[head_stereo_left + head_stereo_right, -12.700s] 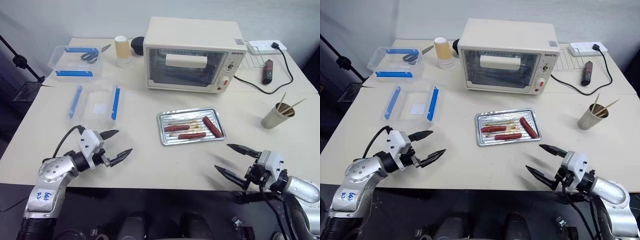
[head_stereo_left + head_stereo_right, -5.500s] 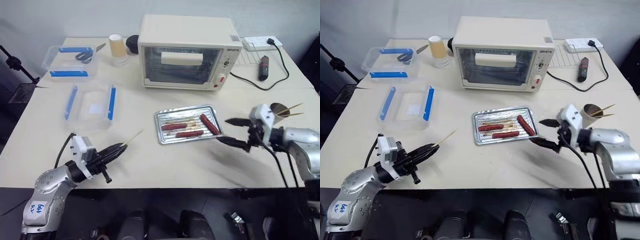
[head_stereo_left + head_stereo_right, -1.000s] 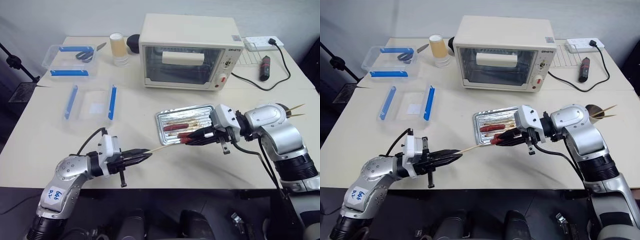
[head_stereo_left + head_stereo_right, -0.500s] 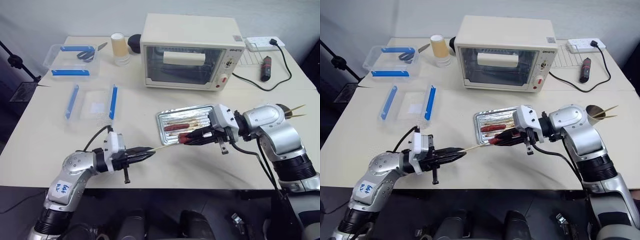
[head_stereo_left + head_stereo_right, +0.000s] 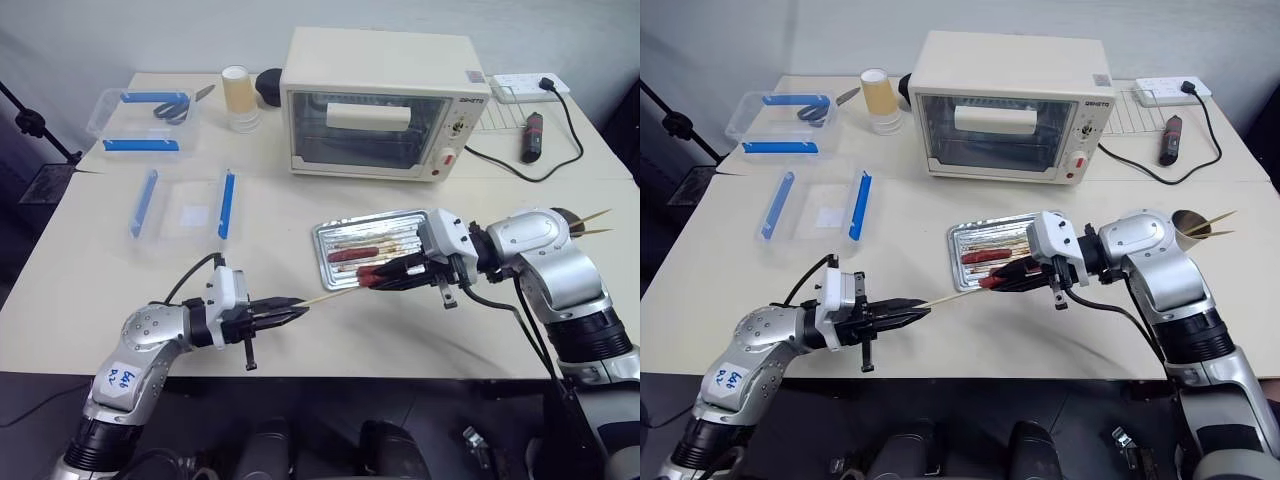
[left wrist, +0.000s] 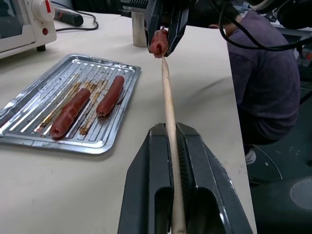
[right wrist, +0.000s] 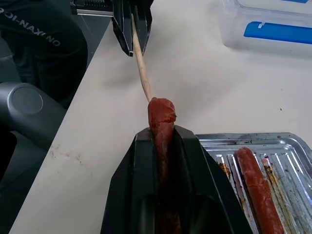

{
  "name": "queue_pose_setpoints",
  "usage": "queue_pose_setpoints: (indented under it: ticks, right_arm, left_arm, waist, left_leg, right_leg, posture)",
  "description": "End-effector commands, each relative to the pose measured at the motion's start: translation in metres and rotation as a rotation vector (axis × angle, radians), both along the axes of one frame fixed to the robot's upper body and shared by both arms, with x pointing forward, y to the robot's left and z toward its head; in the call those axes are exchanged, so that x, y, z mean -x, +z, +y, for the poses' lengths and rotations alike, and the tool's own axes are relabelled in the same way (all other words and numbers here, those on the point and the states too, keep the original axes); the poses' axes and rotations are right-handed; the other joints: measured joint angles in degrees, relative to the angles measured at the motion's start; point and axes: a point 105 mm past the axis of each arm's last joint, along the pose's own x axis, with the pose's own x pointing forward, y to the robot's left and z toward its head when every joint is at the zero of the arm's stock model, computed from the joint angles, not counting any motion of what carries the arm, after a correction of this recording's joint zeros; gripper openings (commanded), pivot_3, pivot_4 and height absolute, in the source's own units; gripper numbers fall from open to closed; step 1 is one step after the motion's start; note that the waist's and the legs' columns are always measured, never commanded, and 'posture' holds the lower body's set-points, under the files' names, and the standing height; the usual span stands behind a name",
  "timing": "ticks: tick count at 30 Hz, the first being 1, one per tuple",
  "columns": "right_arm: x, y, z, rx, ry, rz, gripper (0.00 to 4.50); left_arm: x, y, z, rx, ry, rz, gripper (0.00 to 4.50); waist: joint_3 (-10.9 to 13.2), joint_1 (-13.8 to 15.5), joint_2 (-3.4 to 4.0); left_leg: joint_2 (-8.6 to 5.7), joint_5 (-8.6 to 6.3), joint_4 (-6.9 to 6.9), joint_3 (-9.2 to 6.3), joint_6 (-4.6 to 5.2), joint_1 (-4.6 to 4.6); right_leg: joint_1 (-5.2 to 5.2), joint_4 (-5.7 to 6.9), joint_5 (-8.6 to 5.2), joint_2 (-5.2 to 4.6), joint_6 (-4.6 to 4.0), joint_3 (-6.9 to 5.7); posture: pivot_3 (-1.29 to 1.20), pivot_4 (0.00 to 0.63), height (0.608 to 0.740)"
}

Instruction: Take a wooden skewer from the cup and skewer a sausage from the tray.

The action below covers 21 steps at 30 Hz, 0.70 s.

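Observation:
My left gripper (image 5: pixel 296 312) is shut on the wooden skewer (image 5: pixel 330 295), which points level toward my right gripper (image 5: pixel 378 274). That gripper is shut on a reddish-brown sausage (image 7: pixel 161 116), held just above the table in front of the tray (image 5: pixel 322 241). The skewer's tip (image 6: pixel 165 63) meets the sausage's free end (image 6: pixel 158 43). Two more sausages (image 6: pixel 110 95) lie in the shiny metal tray. The cup (image 5: pixel 567 214) stands at the far right, mostly hidden behind my right arm, with skewer ends poking out.
A cream toaster oven (image 5: pixel 380 105) stands behind the tray. Clear plastic boxes with blue clips (image 5: pixel 185 205) are at the left, a yellowish cup (image 5: pixel 238 95) beyond them. A power strip (image 5: pixel 525 85) and black cable lie at the back right. A person in dark clothes (image 6: pixel 265 83) stands nearby.
From both grippers open and empty, the left took hold of the skewer and the right lifted a sausage from the tray. Over the last second the left has drawn back slightly and the right has not moved.

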Motion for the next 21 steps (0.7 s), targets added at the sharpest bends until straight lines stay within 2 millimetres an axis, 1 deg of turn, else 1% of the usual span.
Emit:
queue_pose_setpoints:
  ticks: [1, 8, 21]
  right_arm:
    - [-0.001, 0.008, -0.006, -0.005, -0.011, -0.042, 0.34]
    - [0.003, 0.008, 0.001, -0.01, 0.017, -0.04, 0.34]
    - [0.007, 0.006, 0.003, 0.0, 0.037, -0.04, 0.34]
  left_arm:
    - [0.005, 0.009, 0.0, 0.011, -0.015, -0.039, 0.0]
    - [0.003, 0.01, -0.006, 0.019, -0.023, -0.045, 0.0]
    - [-0.002, 0.009, -0.015, 0.01, -0.062, -0.053, 0.0]
  waist:
    - [0.0, 0.01, 0.0]
    - [0.0, 0.01, 0.0]
    - [0.0, 0.02, 0.0]
  left_leg:
    - [0.0, 0.0, 0.0, 0.0, 0.0, 0.0]
    - [0.0, 0.0, 0.0, 0.0, 0.0, 0.0]
    - [0.0, 0.0, 0.01, 0.0, 0.0, 0.0]
  right_leg:
    - [0.0, 0.0, 0.0, 0.0, 0.0, 0.0]
    - [0.0, 0.0, 0.0, 0.0, 0.0, 0.0]
    - [0.0, 0.01, 0.0, 0.0, 0.0, 0.0]
  posture:
    - [0.0, 0.15, 0.74]
    - [0.0, 0.15, 0.74]
    - [0.0, 0.15, 0.74]
